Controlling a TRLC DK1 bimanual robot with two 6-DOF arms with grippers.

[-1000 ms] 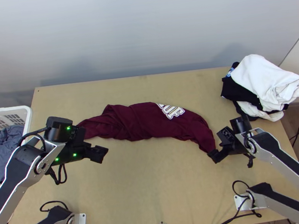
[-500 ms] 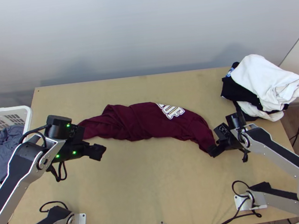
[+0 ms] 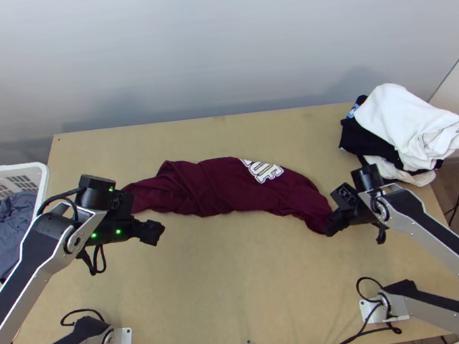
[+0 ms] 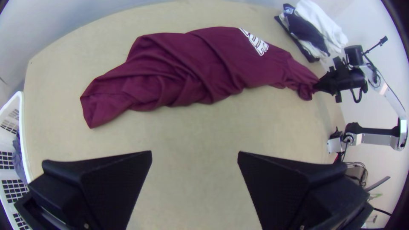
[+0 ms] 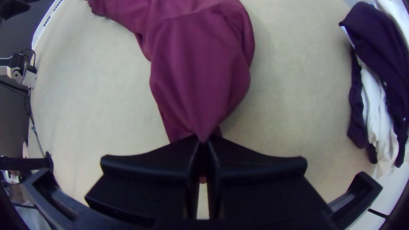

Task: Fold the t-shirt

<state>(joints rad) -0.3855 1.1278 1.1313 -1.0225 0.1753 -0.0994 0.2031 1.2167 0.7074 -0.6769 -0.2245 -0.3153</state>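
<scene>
– How far along?
– Barely begun, I'd say: t-shirt (image 3: pixel 221 187) bunched toward the counter's (image 3: pixel 223 292) twelve o'clock, right end effector (image 5: pixel 204 144) pinching its four-o'clock end.
– Left end effector (image 4: pixel 194 152)?
– Open, empty, nine o'clock. Spreading, folding remain.

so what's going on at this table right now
Two robot arms are at work on a maroon shirt, which lies bunched in a long strip across the table. The right gripper has its fingers closed on one end of it. The left gripper is open and holds nothing, near the other end. The shirt isn't spread or folded yet.
</scene>
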